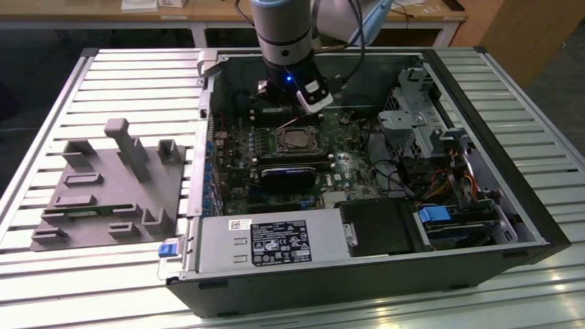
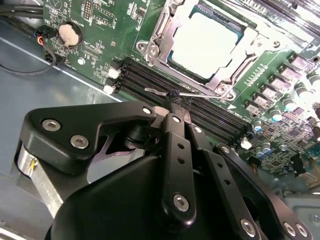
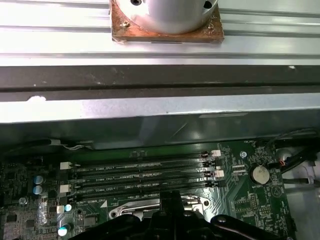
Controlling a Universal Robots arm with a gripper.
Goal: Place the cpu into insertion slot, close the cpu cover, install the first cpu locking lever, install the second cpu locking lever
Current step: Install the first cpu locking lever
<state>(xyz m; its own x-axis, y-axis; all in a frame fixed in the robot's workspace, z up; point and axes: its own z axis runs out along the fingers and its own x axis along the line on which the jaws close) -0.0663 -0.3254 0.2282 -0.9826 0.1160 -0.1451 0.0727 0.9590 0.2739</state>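
While pincer [image 2: 175, 101] hangs near cpu [image 2: 210, 42], slatted table [image 1: 137, 75] bears open case [image 1: 366, 288]; desks [image 1: 219, 10] behind.

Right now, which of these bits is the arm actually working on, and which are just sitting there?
On the job: gripper, shut on the locking lever; cpu cover; cpu.
Just sitting there: memory slots; coin battery; power supply; grey fixture block.

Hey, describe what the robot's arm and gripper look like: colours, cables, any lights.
The arm is a silver-grey cylinder with a small blue light near its wrist and black cables running beside it. The gripper is matte black: flat linkage bars joined by round silver screw heads, tapering to narrow fingers.
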